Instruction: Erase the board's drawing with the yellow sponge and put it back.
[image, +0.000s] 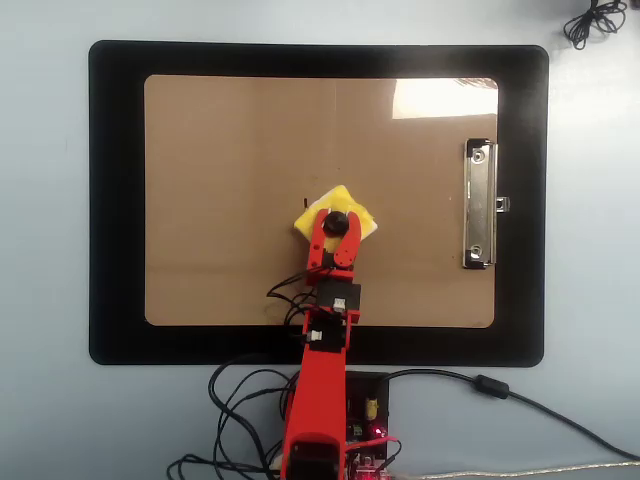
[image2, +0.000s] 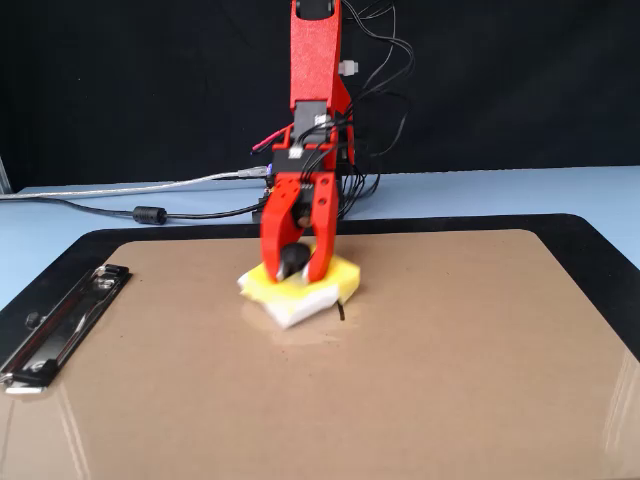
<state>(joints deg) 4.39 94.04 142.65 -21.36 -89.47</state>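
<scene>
**Sponge held on the board, near its middle**

We see a pale blue table carrying a black mat, and on the mat lies the brown board, its long sides running left to right in the overhead view. The silver clip sits at the board's right end in that view and at the lower left in the fixed view.

The red arm reaches onto the board from the bottom edge of the overhead view, with black cables bundled around its base.

The yellow sponge rests flat on the board a little below the middle, its white underside against the brown surface. Our gripper stands over it, pointing down, its two red jaws closed around the black knob at the sponge's centre.

Smallest of all, in the fixed view we make out one short dark stroke of the drawing just beside the sponge's right corner. We cannot tell whether more of it lies under the sponge.
</scene>
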